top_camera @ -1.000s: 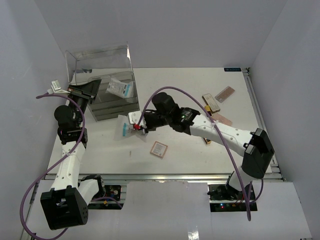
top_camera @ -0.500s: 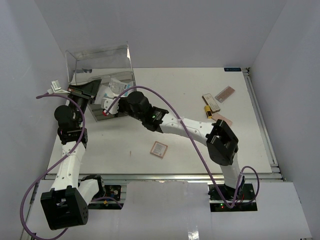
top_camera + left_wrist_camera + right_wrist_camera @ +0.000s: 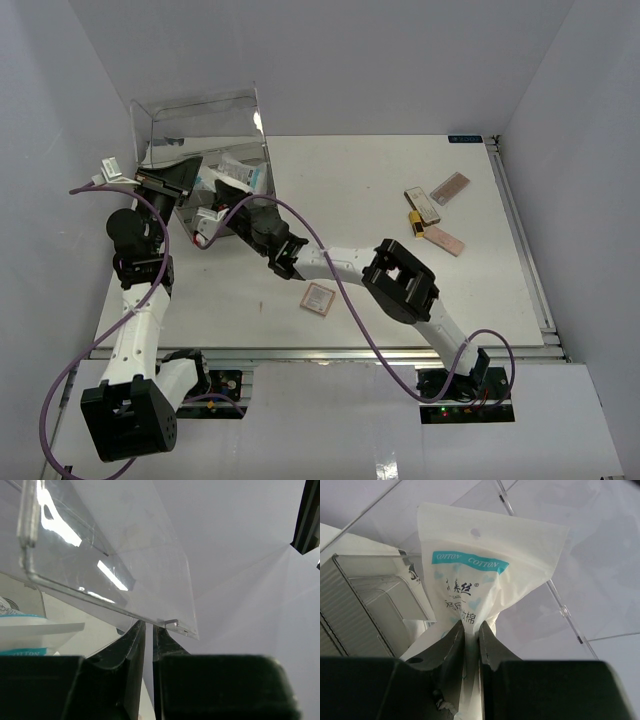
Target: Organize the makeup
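Observation:
A white cotton packet [image 3: 480, 565] with a teal label is pinched between my right gripper's [image 3: 471, 630] fingers and hangs inside the clear box [image 3: 200, 125]. From above, the right gripper [image 3: 206, 212] reaches into the box's open front. My left gripper [image 3: 148, 626] is shut on the edge of the box's clear lid [image 3: 115, 555] and holds it raised; the top view shows this gripper [image 3: 180, 172] at the box's left side. Another white-and-teal packet [image 3: 245, 173] lies in the box. A pink square palette [image 3: 316, 298] lies on the table near the right arm.
At the right of the table lie two rectangular palettes [image 3: 450, 186] [image 3: 441, 240], a small boxed item [image 3: 423, 203] and a gold tube [image 3: 413, 222]. A ribbed clear drawer unit [image 3: 360, 600] stands inside the box to the left of the held packet.
The right arm has carried the packet from the table in front of the box up and left into the box. The left arm has stayed put with the lid.

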You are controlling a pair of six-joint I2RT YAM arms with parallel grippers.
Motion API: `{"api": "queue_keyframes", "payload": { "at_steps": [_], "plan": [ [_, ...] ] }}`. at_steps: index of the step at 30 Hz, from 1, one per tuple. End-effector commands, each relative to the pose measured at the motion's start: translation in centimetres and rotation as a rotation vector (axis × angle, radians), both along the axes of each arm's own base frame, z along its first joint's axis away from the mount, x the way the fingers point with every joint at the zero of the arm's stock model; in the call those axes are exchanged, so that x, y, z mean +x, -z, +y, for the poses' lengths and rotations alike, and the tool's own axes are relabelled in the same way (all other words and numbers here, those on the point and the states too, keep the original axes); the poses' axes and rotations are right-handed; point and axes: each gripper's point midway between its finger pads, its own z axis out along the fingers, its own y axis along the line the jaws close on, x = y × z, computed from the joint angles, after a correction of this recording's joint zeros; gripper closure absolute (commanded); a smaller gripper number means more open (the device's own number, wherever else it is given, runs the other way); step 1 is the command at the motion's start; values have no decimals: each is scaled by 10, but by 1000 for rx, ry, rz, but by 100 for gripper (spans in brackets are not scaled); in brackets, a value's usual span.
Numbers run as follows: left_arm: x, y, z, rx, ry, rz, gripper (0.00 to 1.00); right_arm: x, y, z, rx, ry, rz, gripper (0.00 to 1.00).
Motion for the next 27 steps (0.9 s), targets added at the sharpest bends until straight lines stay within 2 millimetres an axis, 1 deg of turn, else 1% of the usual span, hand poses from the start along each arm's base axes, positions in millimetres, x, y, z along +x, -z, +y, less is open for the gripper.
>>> {"api": "queue_keyframes", "payload": {
  "at_steps": [1, 5, 7, 8, 9, 10, 15, 20, 24, 25, 26, 27],
  "plan": [
    [-10, -27, 1, 54, -24, -83, 76, 4, -73, -21, 206, 29, -175, 79],
    [-10, -28, 1, 75, -27, -85, 76, 10, -65, -20, 192, 17, -194, 77],
    [-10, -30, 1, 84, -30, -87, 76, 12, -67, -18, 198, 9, -209, 77],
    [-10, -29, 1, 85, -32, -86, 76, 15, -63, -16, 192, 8, -205, 77],
    [-11, -30, 1, 87, -32, -88, 76, 18, -68, -15, 201, 7, -205, 77],
    [-11, -30, 1, 89, -31, -89, 76, 20, -68, -12, 202, 4, -200, 77],
    [-11, -30, 0, 86, -26, -87, 77, 22, -42, 4, 145, -35, -143, 74],
    [-12, -31, -1, 90, -18, -90, 76, 25, -16, 12, 110, -48, -83, 70],
    [-11, -28, -2, 92, -12, -87, 76, 25, -7, 17, 90, -57, -58, 57],
    [-11, -27, -2, 91, -13, -85, 76, 26, -7, 16, 89, -56, -56, 51],
    [-11, -27, -2, 91, -12, -83, 76, 26, -9, 16, 89, -56, -54, 41],
    [-11, -26, -3, 92, -10, -83, 76, 25, -10, 16, 88, -57, -52, 28]
  ]
}}
